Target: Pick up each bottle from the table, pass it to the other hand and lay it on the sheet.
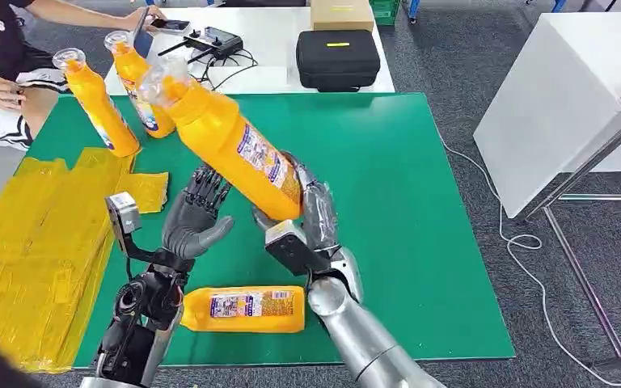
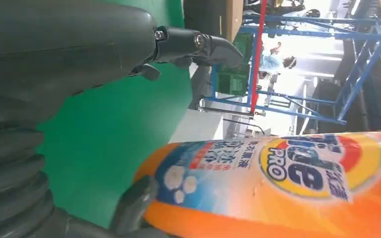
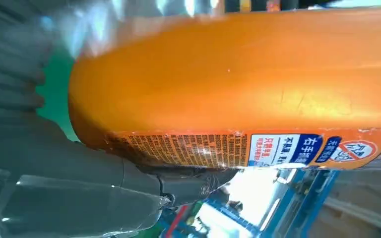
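You see a green counter (image 1: 420, 210) with bare room on its right half, running to the far and right edges. A crumpled yellow sheet (image 1: 40, 234) drapes over the left edge. Your right hand (image 1: 311, 214) grips the base of a raised orange bottle (image 1: 226, 137); its fingers (image 3: 188, 186) wrap the lower end. The bottle's long axis is tilted, clear cap pointing up, away and to the left. Your left hand (image 1: 198, 218) waits just beside it, palm sideways, fingers spread and holding nothing. A second bottle (image 1: 247, 309) lies flat near the front edge, long axis running left to right. Two standing bottles (image 1: 121, 101) lean at the far left, caps up. A person (image 1: 0, 56) sits beyond that corner, and a black case (image 1: 338, 58) rests on a white table behind
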Robot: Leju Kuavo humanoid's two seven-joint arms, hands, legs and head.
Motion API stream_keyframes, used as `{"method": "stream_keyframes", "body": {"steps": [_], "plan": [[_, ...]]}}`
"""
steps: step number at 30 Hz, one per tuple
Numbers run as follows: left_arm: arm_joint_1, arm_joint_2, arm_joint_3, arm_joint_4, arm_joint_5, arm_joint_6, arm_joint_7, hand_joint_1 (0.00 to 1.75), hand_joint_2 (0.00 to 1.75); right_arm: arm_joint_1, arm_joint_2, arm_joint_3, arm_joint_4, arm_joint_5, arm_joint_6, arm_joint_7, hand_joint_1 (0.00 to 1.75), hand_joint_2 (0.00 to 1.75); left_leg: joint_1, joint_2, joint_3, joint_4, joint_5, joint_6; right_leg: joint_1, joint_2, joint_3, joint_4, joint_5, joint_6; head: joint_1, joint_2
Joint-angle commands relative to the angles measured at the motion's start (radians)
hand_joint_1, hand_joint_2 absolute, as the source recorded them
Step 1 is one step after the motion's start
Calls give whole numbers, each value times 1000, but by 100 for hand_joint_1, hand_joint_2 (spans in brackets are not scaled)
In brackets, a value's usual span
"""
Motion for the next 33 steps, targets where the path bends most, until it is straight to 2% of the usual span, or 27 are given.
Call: {"method": "stream_keyframes", "body": {"steps": [1,10,12,14,16,19,22,28,33], "plan": [[-20,22,-24,14,4,3,9,0,175,-59,-29,-36,51,-7,-5,8,175,175,0,0,5,-1,-1,0,0,-1,4,-1,-2,0,0,0],[-16,17,-27,2,4,16,20,0,175,-65,-29,-46,104,4,-32,55,175,175,0,0,7,-2,-2,1,0,-2,7,-1,-2,1,0,0],[-17,17,-28,1,4,16,23,0,175,-68,-26,-33,118,18,-22,66,175,175,0,0,3,-1,-1,0,0,-1,3,-1,-1,1,0,0],[-20,13,-29,0,6,14,27,0,175,-74,-22,11,149,74,-21,114,175,175,0,0,8,-2,-2,1,0,-2,7,-1,-3,1,0,0],[-23,9,-30,1,6,10,33,0,175,-79,-17,46,179,112,18,161,175,175,0,0,3,-1,-1,0,0,-1,3,-1,-1,0,0,0],[-35,1,-34,8,7,2,40,0,175,-77,-9,97,216,171,69,236,175,175,0,0,6,-1,-2,0,0,-1,5,-1,-2,0,0,0],[-42,0,-35,18,10,3,41,0,175,-63,1,134,222,212,86,248,175,175,0,-1,2,-1,0,0,0,-2,2,-1,-1,0,0,0],[-48,3,-37,34,25,0,31,0,175,-38,20,224,218,322,91,273,175,175,0,-1,8,-2,-3,0,1,-3,8,-1,-3,1,0,0],[-44,4,-36,31,26,3,30,0,175,-30,27,240,215,338,83,274,175,175,0,-1,3,-1,-1,0,0,-3,3,-1,-1,0,0,0]]}}
